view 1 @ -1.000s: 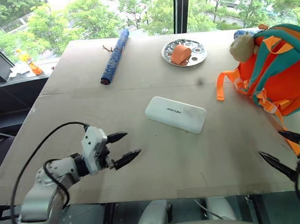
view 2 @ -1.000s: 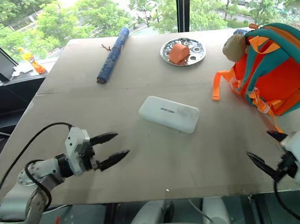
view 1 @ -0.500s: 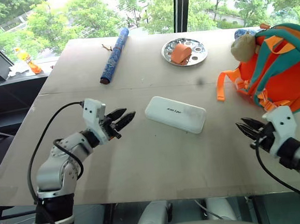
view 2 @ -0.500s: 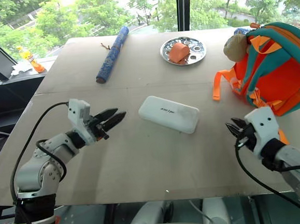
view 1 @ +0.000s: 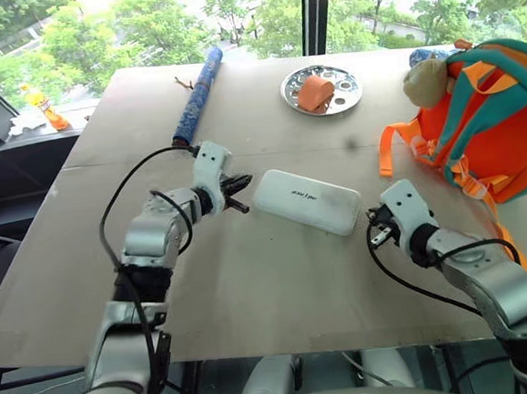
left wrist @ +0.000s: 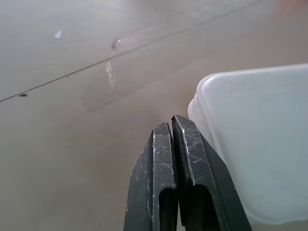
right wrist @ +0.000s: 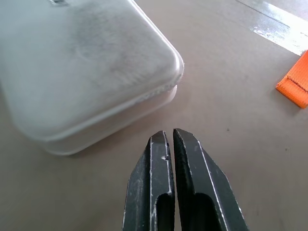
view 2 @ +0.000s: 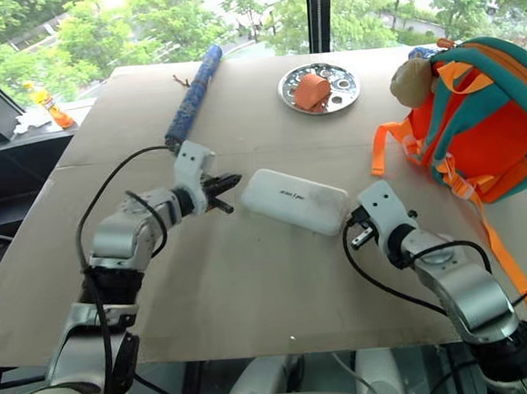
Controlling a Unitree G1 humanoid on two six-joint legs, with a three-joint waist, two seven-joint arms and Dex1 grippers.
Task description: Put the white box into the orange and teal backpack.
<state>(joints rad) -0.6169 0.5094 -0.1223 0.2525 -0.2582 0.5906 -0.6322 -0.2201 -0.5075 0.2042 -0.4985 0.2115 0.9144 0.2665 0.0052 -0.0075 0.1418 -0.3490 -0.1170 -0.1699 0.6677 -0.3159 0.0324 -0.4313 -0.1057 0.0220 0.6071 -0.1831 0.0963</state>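
The white box (view 1: 307, 200) lies flat in the middle of the table, small dark lettering on its lid. My left gripper (view 1: 241, 180) is shut, its tips right at the box's left end; in the left wrist view the closed fingers (left wrist: 174, 159) sit beside the box's corner (left wrist: 250, 139). My right gripper (view 1: 372, 214) is shut too, tips just off the box's right end, with the box (right wrist: 82, 67) close ahead in the right wrist view. The orange and teal backpack (view 1: 490, 115) lies at the table's right, a beige plush toy (view 1: 425, 82) at its top.
A round metal plate (view 1: 322, 89) with an orange item stands at the back centre. A blue patterned rolled pouch (view 1: 199, 92) lies at the back left. Orange straps (view 1: 389, 150) trail from the backpack onto the table (view 1: 252, 280).
Both arms have swung inward and forward to the two ends of the white box, and both grippers have gone from open to shut. The box has not moved.
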